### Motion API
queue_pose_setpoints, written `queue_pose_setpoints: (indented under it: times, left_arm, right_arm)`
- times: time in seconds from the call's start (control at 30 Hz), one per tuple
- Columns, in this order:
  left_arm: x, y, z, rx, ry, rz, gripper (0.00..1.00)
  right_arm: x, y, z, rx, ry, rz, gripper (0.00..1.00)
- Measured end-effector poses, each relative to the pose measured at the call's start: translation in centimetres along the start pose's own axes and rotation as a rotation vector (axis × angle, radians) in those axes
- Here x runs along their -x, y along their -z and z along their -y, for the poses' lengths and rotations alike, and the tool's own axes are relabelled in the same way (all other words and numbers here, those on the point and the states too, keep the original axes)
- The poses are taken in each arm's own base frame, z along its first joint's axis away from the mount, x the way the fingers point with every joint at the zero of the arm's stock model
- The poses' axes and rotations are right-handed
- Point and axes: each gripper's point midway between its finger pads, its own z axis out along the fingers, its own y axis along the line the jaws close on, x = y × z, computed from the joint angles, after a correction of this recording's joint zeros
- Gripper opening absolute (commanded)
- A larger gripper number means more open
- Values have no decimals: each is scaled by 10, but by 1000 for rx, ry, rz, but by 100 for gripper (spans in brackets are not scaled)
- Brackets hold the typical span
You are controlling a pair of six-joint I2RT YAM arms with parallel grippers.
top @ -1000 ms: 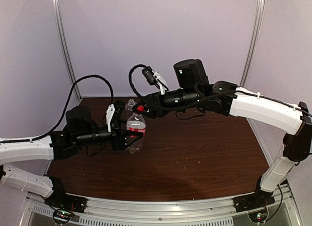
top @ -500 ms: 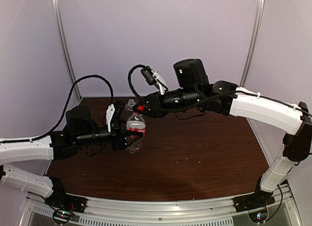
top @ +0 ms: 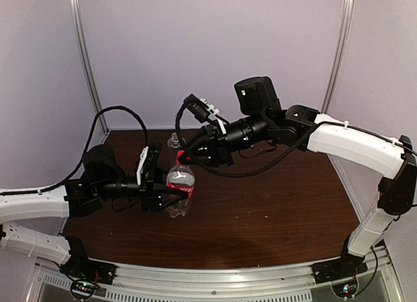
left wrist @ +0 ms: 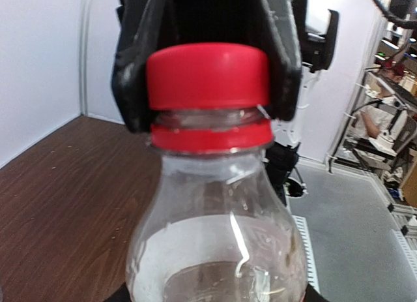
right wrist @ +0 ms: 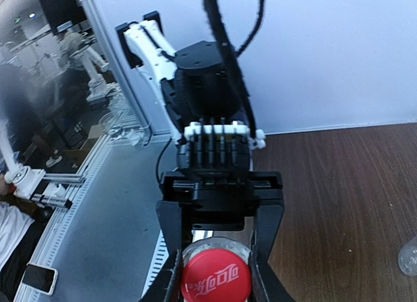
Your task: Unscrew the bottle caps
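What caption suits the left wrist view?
Right gripper clamps the round red plastic screw cap atop a clear plastic bottle.

Top view: light even, diffuse, rather dim; violet cast on wall [top: 215, 47]. Faint sheen on tabletop [top: 280, 204], shadows soft. Picture grainy, edges soft.
Left wrist: cap [left wrist: 207, 67] fairly sharp; white glare streaks on bottle [left wrist: 195, 204]; background at right blurred.
Right wrist: wall bright, left background out of focus.

Lower body of the bottle [left wrist: 215, 243] cut off below
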Motion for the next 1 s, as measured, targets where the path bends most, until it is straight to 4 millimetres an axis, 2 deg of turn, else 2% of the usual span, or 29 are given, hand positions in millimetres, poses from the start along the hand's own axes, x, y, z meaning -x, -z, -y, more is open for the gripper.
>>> queue_pose_setpoints:
  times: [0.17, 0.33, 1.0]
  left_arm:
    - [0, 2, 25, -147, 13, 5, 30]
    - [-1, 3, 33, -193, 22, -3, 30]
    - [-2, 1, 27, -161, 28, -2, 30]
  right_arm:
    - [-1, 1, -21, 173, 104, -12, 14]
    - [-4, 2, -29, 230, 133, -11, 15]
    - [-9, 2, -13, 120, 66, -10, 56]
